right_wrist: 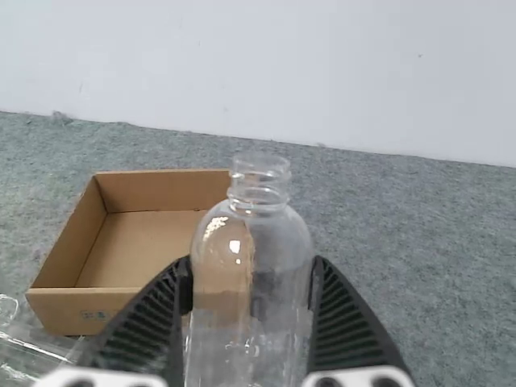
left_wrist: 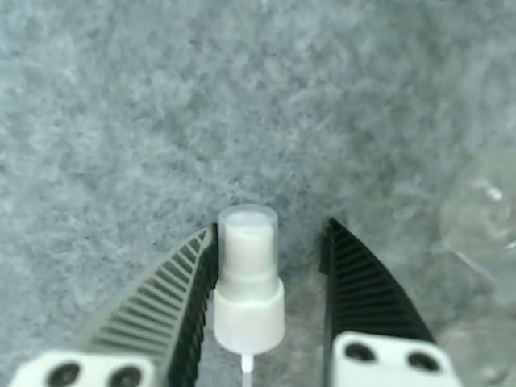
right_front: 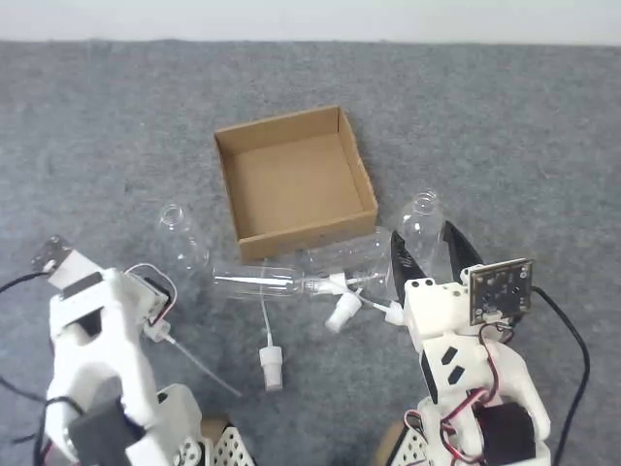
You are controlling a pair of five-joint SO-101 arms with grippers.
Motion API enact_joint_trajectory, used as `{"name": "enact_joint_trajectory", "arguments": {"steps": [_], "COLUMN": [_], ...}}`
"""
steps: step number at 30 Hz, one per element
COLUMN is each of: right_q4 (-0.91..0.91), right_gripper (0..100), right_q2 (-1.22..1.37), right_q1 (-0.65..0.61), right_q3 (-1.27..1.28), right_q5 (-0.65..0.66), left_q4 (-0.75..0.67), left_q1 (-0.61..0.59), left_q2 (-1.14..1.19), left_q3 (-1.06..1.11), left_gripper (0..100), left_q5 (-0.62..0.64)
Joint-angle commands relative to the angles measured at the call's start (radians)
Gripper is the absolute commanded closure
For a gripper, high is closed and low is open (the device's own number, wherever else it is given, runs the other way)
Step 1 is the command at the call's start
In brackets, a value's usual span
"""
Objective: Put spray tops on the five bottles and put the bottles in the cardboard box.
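Spray top (left_wrist: 248,282) sits lengthwise between the left fingers (left_wrist: 181,298), spread and touching one side; right fingers (right_wrist: 153,322) pinch an upright uncapped bottle (right_wrist: 251,266), well apart across the counter (right_front: 543,126)

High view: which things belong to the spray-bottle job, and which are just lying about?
Job: cardboard box, bottle in right gripper, other upright bottle, lying bottles, spray tops.
Not job: grey carpet, arm cables.
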Motion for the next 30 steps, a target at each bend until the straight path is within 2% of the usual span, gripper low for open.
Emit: {"name": "enact_joint_trajectory", "arguments": {"steps": [1, 11, 13, 17, 24, 30], "right_q4": [-0.036, -0.036, -0.036, -0.036, -0.035, -0.036], "right_gripper": [98.9, 98.9, 98.9, 98.9, 98.9, 98.9], "right_q2": [0.002, 0.002, 0.002, 0.002, 0.002, 0.002], "right_q1": [0.012, 0.012, 0.012, 0.012, -0.004, -0.068], "right_q3": [-0.002, -0.002, -0.002, -0.002, -0.002, 0.025], "right_q5": [0.018, 0.018, 0.018, 0.018, 0.02, 0.094], "left_q4": [-0.005, -0.003, -0.005, -0.005, 0.012, 0.044], "left_q1": [-0.026, -0.034, -0.034, -0.029, -0.028, -0.028], "left_q2": [0.038, 0.038, 0.038, 0.038, 0.038, 0.038], "left_q3": [-0.056, -0.082, -0.084, -0.085, -0.101, -0.15], "left_gripper": [81, 81, 85, 99, 99, 99], "left_q5": [0.014, 0.017, 0.017, 0.015, 0.014, 0.017]}}
